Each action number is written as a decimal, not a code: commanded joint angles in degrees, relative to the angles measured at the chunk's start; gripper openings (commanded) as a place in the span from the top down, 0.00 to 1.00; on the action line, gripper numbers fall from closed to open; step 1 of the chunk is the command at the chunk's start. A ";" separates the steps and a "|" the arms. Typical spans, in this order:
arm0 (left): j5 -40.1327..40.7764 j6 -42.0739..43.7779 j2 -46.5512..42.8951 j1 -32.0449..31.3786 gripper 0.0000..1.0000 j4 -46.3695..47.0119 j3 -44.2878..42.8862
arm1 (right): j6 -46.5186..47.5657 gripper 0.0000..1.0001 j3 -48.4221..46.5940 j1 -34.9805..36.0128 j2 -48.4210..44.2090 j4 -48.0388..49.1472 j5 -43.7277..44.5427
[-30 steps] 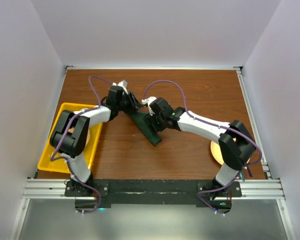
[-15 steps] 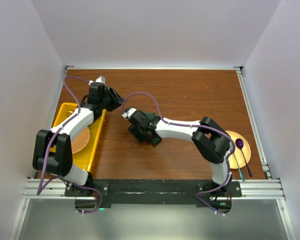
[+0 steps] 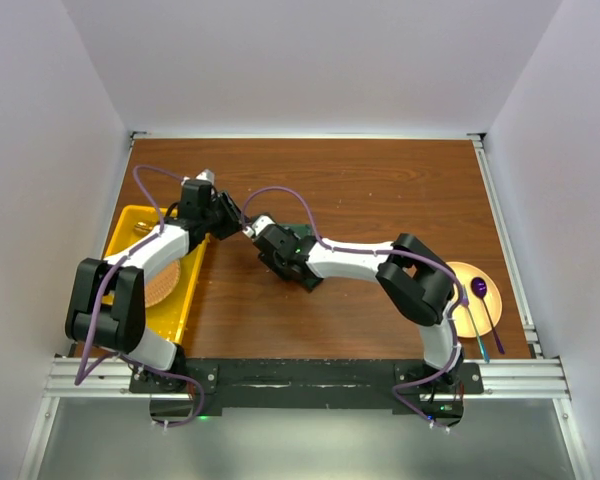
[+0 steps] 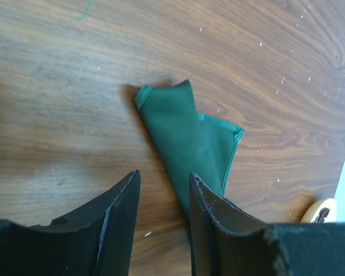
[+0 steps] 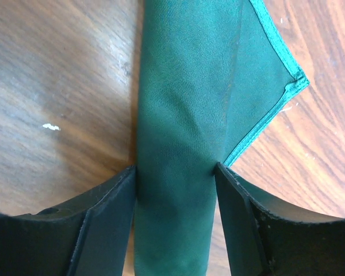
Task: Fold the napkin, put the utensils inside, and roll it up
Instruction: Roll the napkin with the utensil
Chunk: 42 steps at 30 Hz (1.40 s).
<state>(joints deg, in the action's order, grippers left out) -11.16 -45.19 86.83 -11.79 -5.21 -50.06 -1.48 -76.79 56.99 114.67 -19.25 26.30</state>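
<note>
The green napkin point(image 3: 309, 280) lies rolled into a long narrow bundle on the wooden table. In the right wrist view the roll point(image 5: 184, 86) runs straight up between my fingers, with a loose hemmed corner at the upper right. My right gripper point(image 5: 175, 167) has both fingers pressed against the roll's sides; in the top view it point(image 3: 278, 254) sits at the roll's middle. My left gripper point(image 4: 164, 175) is open over bare wood, with the napkin's end point(image 4: 184, 126) just ahead and passing under its right finger. In the top view it point(image 3: 236, 213) is just left of the roll. The dark grey utensil is hidden.
A yellow tray point(image 3: 128, 222) holding a round woven mat point(image 3: 161, 283) sits at the left edge. An orange plate point(image 3: 466, 318) with a purple spoon point(image 3: 479, 288) is at the right front, a teal utensil point(image 3: 483, 345) beside it. The plate shows at the left wrist view's edge.
My right gripper moved down onto the roll. My left arm swung away to the left, then came back a little toward the napkin's end.
</note>
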 commanded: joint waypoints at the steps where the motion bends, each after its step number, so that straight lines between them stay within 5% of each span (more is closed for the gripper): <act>1: -2.20 1.50 -2.28 0.10 0.56 3.72 1.28 | 0.86 0.45 1.64 -0.21 2.75 1.93 0.68; 15: -8.70 5.82 -1.66 0.10 0.55 9.68 2.60 | -12.31 0.92 4.20 -14.53 0.02 7.02 -42.09; 20: -11.78 4.50 -1.05 -0.16 0.55 12.24 2.60 | -24.08 0.94 5.51 -23.04 2.57 12.46 -64.74; 23: -12.92 3.53 -0.52 -0.95 0.55 15.13 2.78 | -32.08 0.94 8.49 -27.09 4.33 18.97 -71.11; 32: -14.68 0.54 5.10 -6.22 0.57 21.29 -0.12 | -57.57 0.94 19.57 -34.84 10.13 56.72 -87.03; 39: -13.72 -2.53 7.84 -9.04 0.60 24.98 -1.45 | -51.29 0.94 18.09 -35.02 11.01 50.73 -89.93; 42: -7.06 -2.80 3.54 -9.30 0.61 21.75 0.67 | -49.42 0.94 18.34 -34.84 9.78 49.39 -90.99</act>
<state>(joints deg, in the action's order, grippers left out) -23.75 -46.19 95.04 -20.86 15.14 -49.91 -54.11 -57.71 21.69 125.21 33.21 -61.58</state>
